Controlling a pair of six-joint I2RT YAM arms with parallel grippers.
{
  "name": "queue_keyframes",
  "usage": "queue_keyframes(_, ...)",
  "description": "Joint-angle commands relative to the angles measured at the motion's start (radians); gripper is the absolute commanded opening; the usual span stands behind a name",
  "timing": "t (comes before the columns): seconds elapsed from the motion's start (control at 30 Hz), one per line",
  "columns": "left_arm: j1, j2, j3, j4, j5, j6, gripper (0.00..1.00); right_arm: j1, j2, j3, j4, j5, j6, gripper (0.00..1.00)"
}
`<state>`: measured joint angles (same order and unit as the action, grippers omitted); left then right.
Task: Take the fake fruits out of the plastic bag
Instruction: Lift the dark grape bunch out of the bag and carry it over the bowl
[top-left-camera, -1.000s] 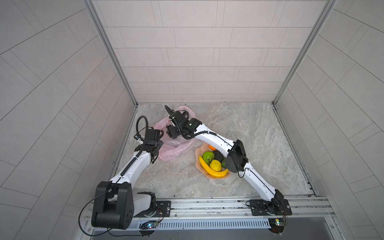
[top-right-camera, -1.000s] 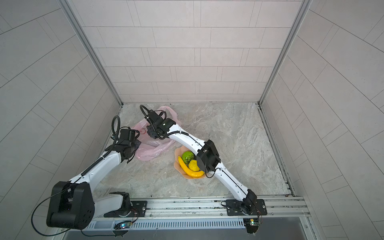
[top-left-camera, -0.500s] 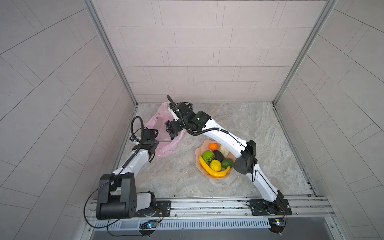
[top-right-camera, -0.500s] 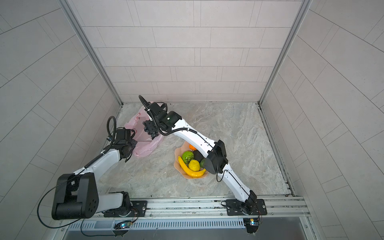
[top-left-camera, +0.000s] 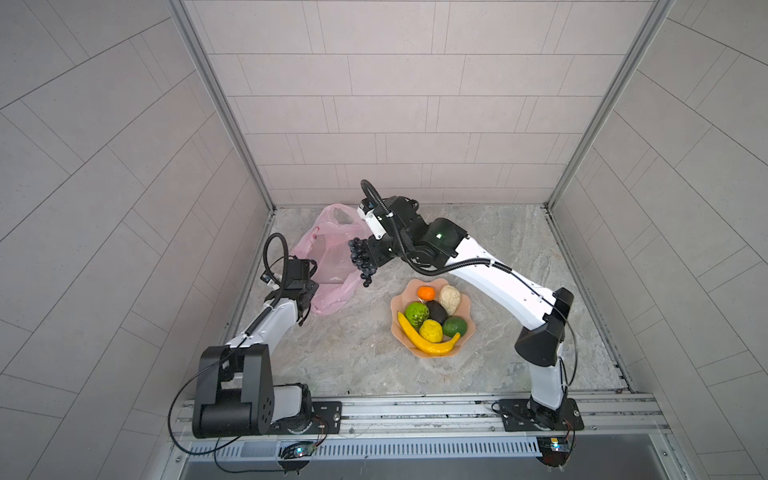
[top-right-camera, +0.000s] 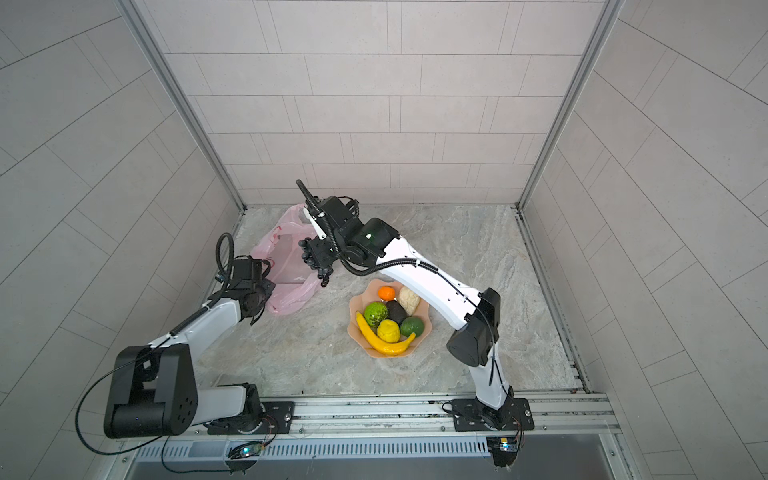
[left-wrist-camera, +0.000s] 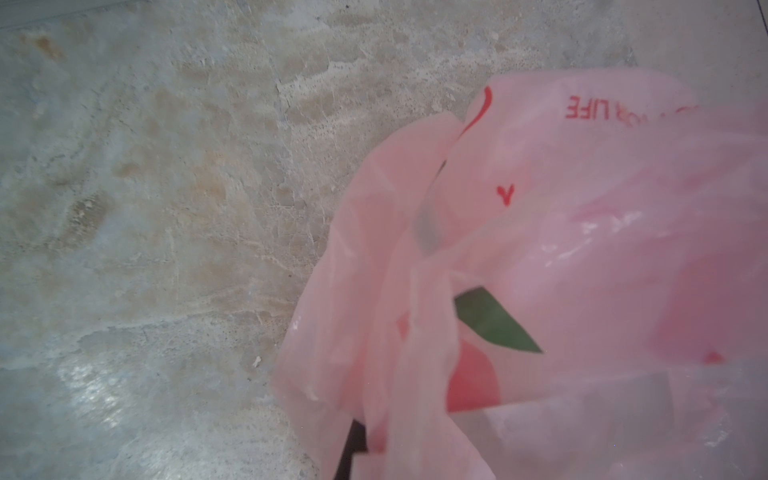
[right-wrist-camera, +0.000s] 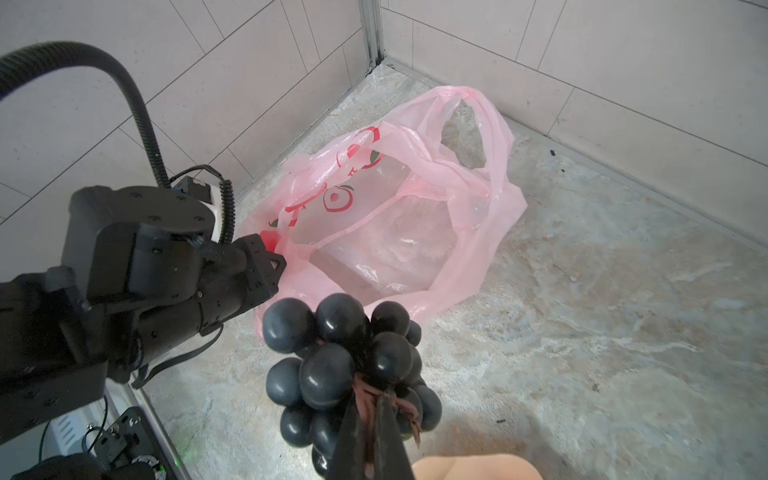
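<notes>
The left hand sits at the lower-left edge of the plastic bag in both top views. Its jaws are closed on a bunched fold of the pink film. The left wrist view shows that gathered film close up, with the red-and-green print on it and a sliver of one dark finger beneath.

The plastic bag lies slumped on the tabletop with its mouth open. One loop handle lies on its far side, toward the back wall, and the marbled surface shows through its thin sides.

Just right of the bag's open mouth hangs the grape bunch, dark and glossy, outside the bag and lifted off the tabletop. The right hand has it by the brown stem, with the jaws pressed together on that stem, as the right wrist view shows plainly.

Further right of the bag, nearer the arm bases and well apart from it, stands a peach scalloped dish that carries the other fake fruits. From the bag's side outward these are:
- the long banana, curved along the rim
- a bumpy green ball
- the bumpy yellow one
- a small orange one
- the dark one
- the cream knobbly one
- a smoother green ball

All seven lie touching their neighbours inside the dish
</notes>
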<state>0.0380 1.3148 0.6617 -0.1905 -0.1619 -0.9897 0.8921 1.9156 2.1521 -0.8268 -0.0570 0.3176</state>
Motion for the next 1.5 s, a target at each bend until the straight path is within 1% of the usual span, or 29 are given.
queue_keyframes(0.0, 0.002, 0.006, -0.011, -0.002, -0.012, 0.016, 0.0, 0.009, -0.094, -0.077, 0.027, 0.022, 0.004, 0.0)
queue_keyframes(0.27, 0.002, 0.002, -0.008, -0.004, -0.008, 0.018, 0.0, 0.025, -0.271, -0.34, 0.063, 0.042, 0.033, 0.0)
queue_keyframes(0.43, 0.002, 0.011, -0.003, -0.01, -0.004, 0.02, 0.0, 0.033, -0.352, -0.458, 0.074, 0.059, 0.058, 0.0)
queue_keyframes(0.7, 0.001, 0.016, 0.003, -0.014, 0.003, 0.023, 0.0, 0.042, -0.448, -0.636, 0.119, 0.052, 0.119, 0.0)
queue_keyframes(1.0, 0.002, 0.025, 0.007, -0.015, 0.008, 0.027, 0.0, 0.067, -0.481, -0.713, 0.137, 0.029, 0.161, 0.0)
queue_keyframes(1.23, 0.001, 0.026, 0.01, -0.019, 0.005, 0.029, 0.0, 0.097, -0.52, -0.716, 0.117, 0.041, 0.168, 0.0)
queue_keyframes(1.37, 0.0, 0.028, 0.011, -0.021, 0.004, 0.031, 0.0, 0.123, -0.538, -0.721, 0.082, 0.072, 0.17, 0.0)
queue_keyframes(1.47, 0.0, 0.029, 0.013, -0.021, 0.005, 0.031, 0.0, 0.13, -0.546, -0.744, 0.08, 0.072, 0.178, 0.0)
